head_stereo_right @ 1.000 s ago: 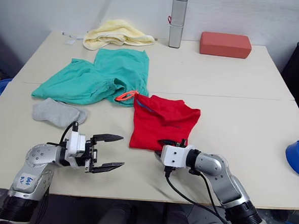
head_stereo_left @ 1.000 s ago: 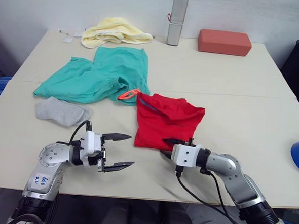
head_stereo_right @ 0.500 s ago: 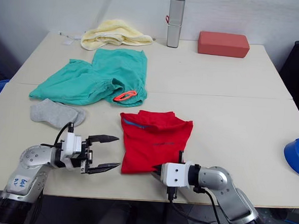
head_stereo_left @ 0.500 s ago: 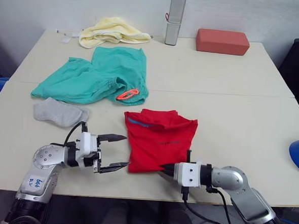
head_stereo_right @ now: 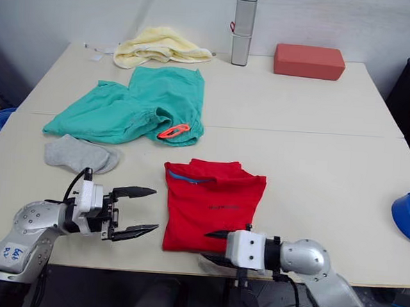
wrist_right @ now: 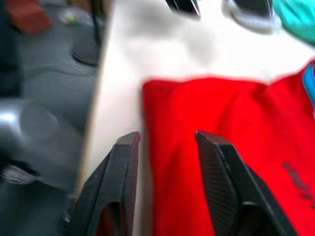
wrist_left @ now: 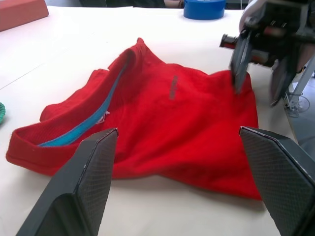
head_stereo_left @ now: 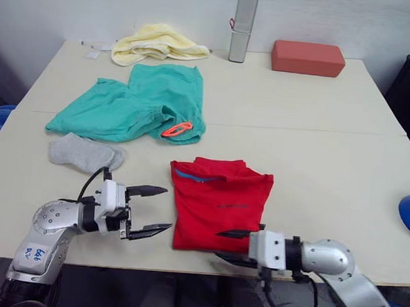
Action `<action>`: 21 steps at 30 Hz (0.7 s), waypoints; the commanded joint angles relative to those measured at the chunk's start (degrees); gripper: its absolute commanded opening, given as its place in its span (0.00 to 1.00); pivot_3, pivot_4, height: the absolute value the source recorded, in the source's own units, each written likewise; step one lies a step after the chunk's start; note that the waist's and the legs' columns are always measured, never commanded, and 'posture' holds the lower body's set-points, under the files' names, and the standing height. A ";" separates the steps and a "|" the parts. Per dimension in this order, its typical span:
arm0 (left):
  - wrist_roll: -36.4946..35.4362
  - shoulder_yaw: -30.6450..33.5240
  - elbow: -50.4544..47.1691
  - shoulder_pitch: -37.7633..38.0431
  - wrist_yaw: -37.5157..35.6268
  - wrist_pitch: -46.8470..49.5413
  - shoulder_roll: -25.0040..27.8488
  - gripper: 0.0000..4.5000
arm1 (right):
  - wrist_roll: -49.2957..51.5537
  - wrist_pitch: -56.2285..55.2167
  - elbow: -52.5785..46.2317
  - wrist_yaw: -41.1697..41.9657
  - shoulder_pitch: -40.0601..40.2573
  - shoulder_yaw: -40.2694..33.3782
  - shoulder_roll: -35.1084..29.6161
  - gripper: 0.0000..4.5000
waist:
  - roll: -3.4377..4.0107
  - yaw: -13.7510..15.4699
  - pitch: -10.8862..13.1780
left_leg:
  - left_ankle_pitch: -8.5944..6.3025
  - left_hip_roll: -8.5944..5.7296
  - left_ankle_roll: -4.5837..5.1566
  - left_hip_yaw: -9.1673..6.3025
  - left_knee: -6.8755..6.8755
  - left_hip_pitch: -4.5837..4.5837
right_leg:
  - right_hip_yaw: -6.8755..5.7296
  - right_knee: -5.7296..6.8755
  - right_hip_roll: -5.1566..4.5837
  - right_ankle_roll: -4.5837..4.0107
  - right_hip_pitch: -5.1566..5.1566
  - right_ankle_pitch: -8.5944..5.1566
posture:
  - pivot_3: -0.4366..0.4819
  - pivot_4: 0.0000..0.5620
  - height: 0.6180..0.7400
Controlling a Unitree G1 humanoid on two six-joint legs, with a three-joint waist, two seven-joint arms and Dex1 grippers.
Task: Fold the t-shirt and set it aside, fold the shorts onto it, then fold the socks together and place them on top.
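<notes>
the left pincer [head_stereo_left: 148, 209] gapes wide just left of the t-shirt [head_stereo_left: 218, 203], seemingly ready to take its edge. the t-shirt lies folded near the worktop's [head_stereo_left: 330, 154] front edge. the right pincer [head_stereo_left: 231, 245], fingers parted and empty, sits at its near hem.

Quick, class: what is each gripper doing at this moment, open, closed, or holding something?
Left gripper: open, holding nothing, beside the t-shirt.
Right gripper: open, holding nothing, at the t-shirt's near edge.
</notes>
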 commanded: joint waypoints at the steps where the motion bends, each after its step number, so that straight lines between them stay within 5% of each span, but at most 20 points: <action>1: -1.57 -0.65 -1.31 -2.59 1.22 1.94 -0.88 0.79 | 12.40 5.49 -0.71 2.98 -3.12 -6.33 -1.61 0.38 | 0.00 -0.02 0.00 | 0.00 0.01 0.00 -0.01 0.00 0.03 | -0.01 -0.01 0.00 0.00 0.03 0.00 | 0.48 0.27 1.00; 4: 1.26 -3.04 1.50 -6.02 2.29 2.05 -2.43 0.59 | 10.90 7.27 5.51 1.10 -8.53 -5.93 0.27 0.30 | 0.00 -0.09 0.00 | -0.02 0.03 -0.01 -0.09 -0.02 0.19 | -0.07 -0.07 0.01 0.00 0.23 0.00 | 0.48 0.27 1.00; 9: 6.47 -7.52 7.88 -12.01 4.53 1.38 -5.50 0.26 | 0.64 1.40 19.16 0.38 -16.84 -0.58 4.42 0.00 | 0.00 -0.09 0.00 | -0.01 0.02 -0.04 -0.10 -0.05 0.24 | -0.12 -0.12 0.04 0.00 0.29 0.00 | 0.48 0.27 1.00; 12: 9.37 -10.68 12.19 -15.81 5.80 0.74 -8.57 0.03 | -5.48 -3.26 27.83 -0.51 -21.89 2.95 7.95 0.00 | 0.00 -0.08 0.00 | 0.10 0.00 -0.24 -0.05 -0.04 0.13 | -0.11 -0.11 0.05 0.00 0.18 0.00 | 0.48 0.27 1.00; 21: 16.38 -11.60 24.45 -25.09 16.18 -1.56 -16.72 0.01 | -9.48 -5.81 45.64 -7.62 -31.54 0.47 15.08 0.00 | -0.01 -0.07 0.00 | 0.18 -0.05 -0.35 0.08 0.11 0.06 | -0.09 0.08 0.08 0.07 0.06 0.04 | 0.48 0.27 1.00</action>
